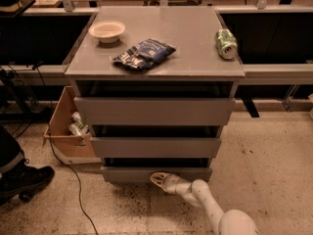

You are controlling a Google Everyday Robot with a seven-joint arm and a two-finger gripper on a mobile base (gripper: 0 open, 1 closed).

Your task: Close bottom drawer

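Observation:
The bottom drawer is the lowest of three grey handleless drawers in the cabinet. Its slim front stands a little out from the cabinet, with a dark gap above it. My gripper is low near the floor on a white arm that reaches in from the lower right. It sits right at the lower middle of the bottom drawer's front, touching or nearly touching it. The middle drawer and the taller top drawer are above it.
On the cabinet top lie a white bowl, a dark snack bag and a green can. A cardboard box with cans stands at the cabinet's left. A person's shoe and a cable are on the floor left.

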